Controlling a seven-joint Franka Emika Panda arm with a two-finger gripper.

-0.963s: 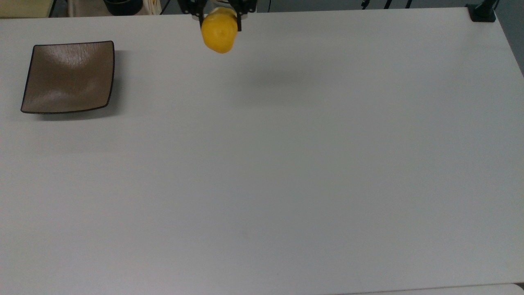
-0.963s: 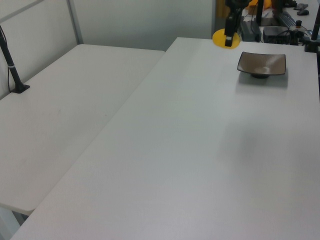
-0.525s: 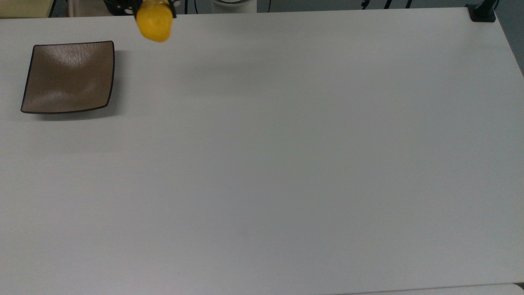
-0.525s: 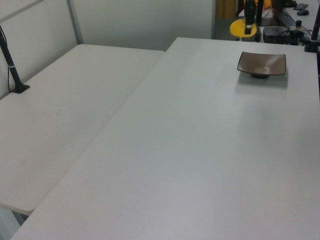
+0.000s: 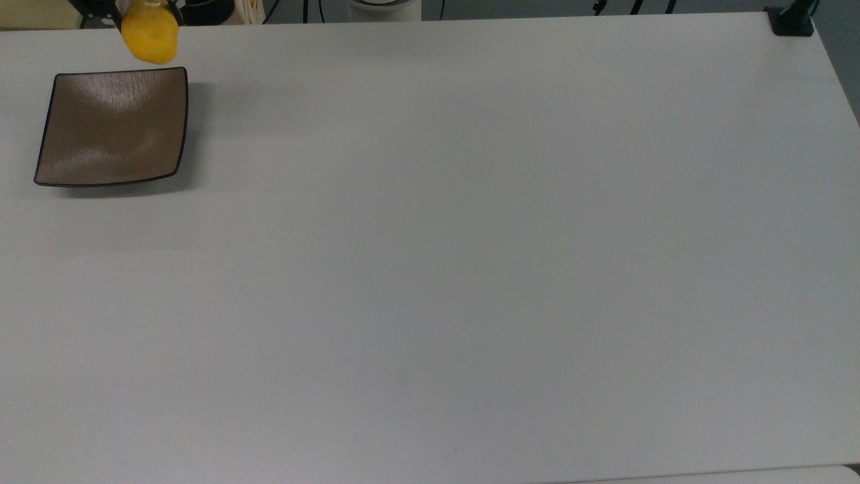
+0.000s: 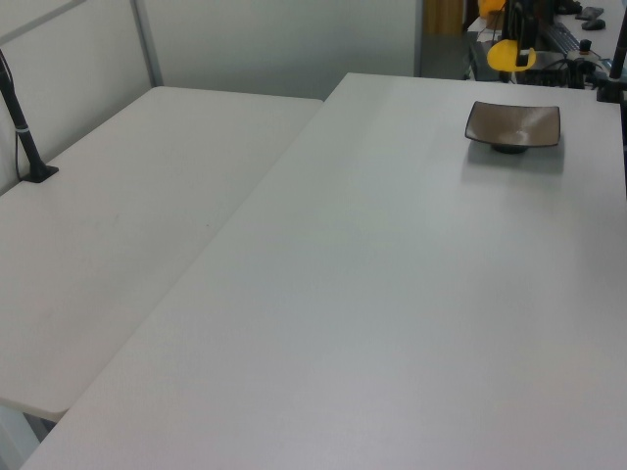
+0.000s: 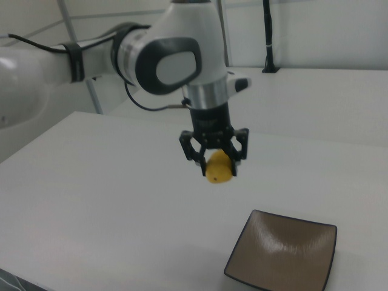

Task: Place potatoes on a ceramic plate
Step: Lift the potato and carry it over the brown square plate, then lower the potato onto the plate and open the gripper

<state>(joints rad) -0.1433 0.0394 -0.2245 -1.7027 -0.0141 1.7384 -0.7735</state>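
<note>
The small bright-yellow, smooth, lumpy oval potato [image 7: 218, 169] hangs in the air, pinched between the two dark fingers [image 7: 199, 159] of the gripper [image 7: 217, 167], one finger on each side of it. It touches neither the surface nor the plate. In the right view it sits up and to the left of the plate, well clear of the plate's rim. In the top view the potato [image 5: 150, 37] shows just beyond the plate's far edge, toward the plate's right corner, near the far rim of the surface. In the left view the potato [image 6: 511, 56] appears above and behind the plate, at the far end of the surface.

The square, shallow, glossy brown-taupe ceramic plate [image 5: 113, 126] with a thin dark rim and upturned edges lies flat on the surface, in the far left corner of the top view. Nothing lies on it; a pale sheen of light crosses its far half. The same plate [image 7: 284, 253] shows near the bottom of the right view, and the plate [image 6: 513, 125] at the far right in the left view.

The gripper points straight down from a white robot arm [image 7: 170, 57] with dark joint covers, which reaches in from the right view's left.

The broad, matte white surface [image 5: 470, 255] carries the plate.
</note>
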